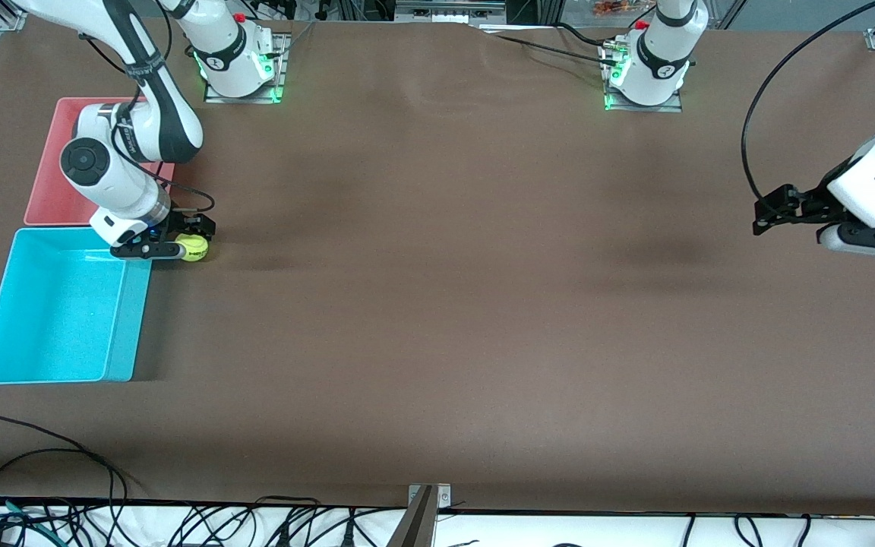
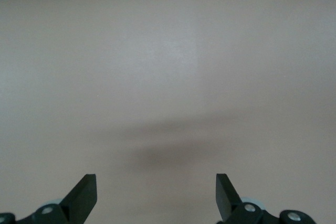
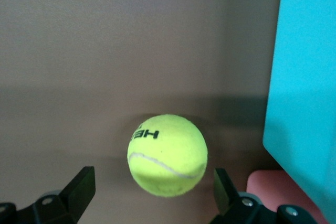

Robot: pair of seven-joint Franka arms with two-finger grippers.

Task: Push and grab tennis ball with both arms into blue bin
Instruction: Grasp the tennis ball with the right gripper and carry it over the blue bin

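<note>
- A wide brown desk [image 1: 437,304] fills the front view; black cables are seen along the bottom edge of the frame, and the two arm bases stand along the top.
- The blue bin [image 1: 58,308] is found at the lower left of the front view, at the right arm's end of the desk; a pink tub [image 1: 54,190] lies just above it in the frame, partly covered by the right arm.
- The tennis ball [image 1: 194,248] is seen on the desk just beside the blue bin's upper corner, outside the bin.
- The right hand [image 1: 179,241] is held low at the ball, its fingers spread apart; in the right wrist view the ball [image 3: 167,155] sits between the two black fingertips [image 3: 79,184], with a gap visible on each side, so no clamping is shown.
- In that same view the bin's cyan wall [image 3: 307,77] stands close beside the ball.
- The left hand [image 1: 775,209] waits at the right edge of the front view, well apart from the ball; its fingers [image 2: 84,192] are spread over bare desk with nothing between them.
</note>
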